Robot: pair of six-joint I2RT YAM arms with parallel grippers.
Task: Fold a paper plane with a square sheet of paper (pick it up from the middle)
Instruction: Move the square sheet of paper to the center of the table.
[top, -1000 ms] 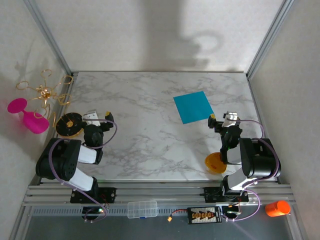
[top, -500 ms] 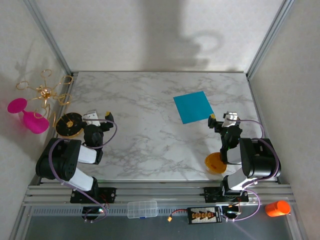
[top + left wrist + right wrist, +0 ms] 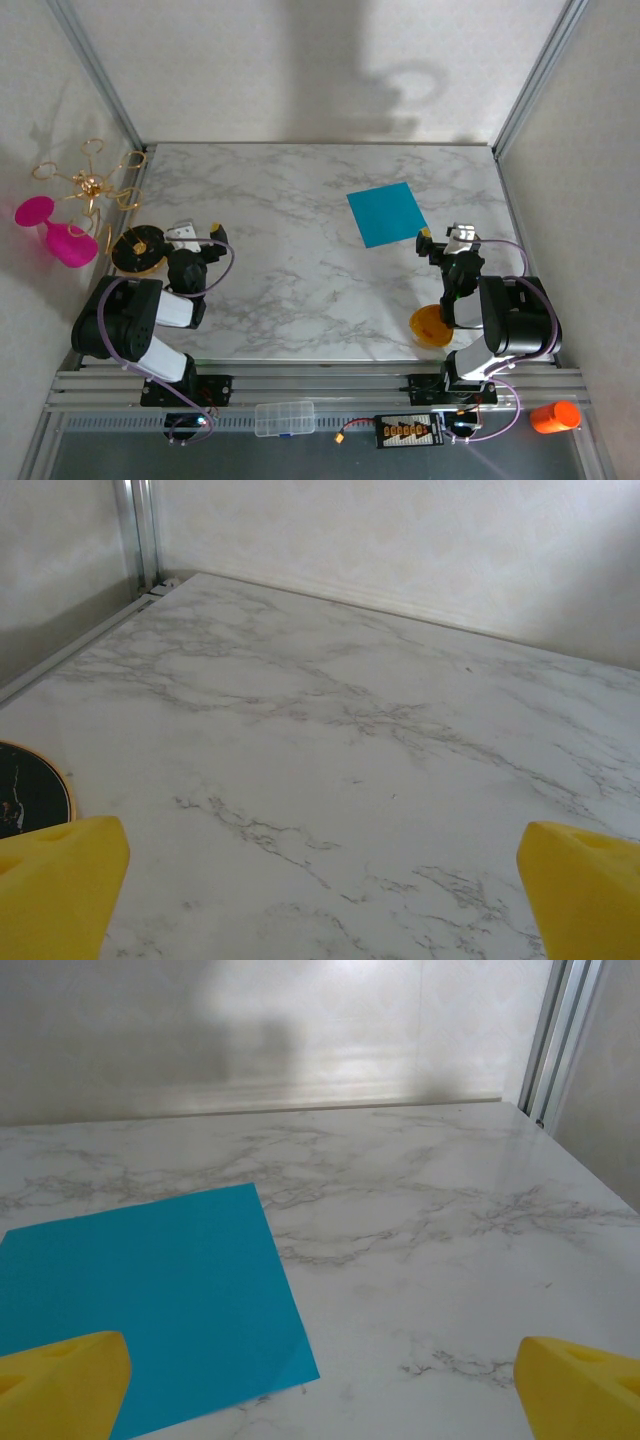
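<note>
On the bench (image 3: 280, 200), right of centre, the paper (image 3: 386, 214) lay flat, unfolded, just ahead of the right claw (image 3: 444, 236); nothing had shifted, left claw (image 3: 200, 231) and right claw both wide and empty, so pickup had not begun.

The square sheet of paper (image 3: 150, 1305) lies flat and unfolded on the marble table (image 3: 450, 1260). The right gripper (image 3: 320, 1400) is spread wide, with one yellow fingertip (image 3: 60, 1385) at the sheet's near edge and the other well off to the sheet's right. Beyond the sheet stands a pale wall, with a metal post (image 3: 555, 1035) far to its right.
</note>
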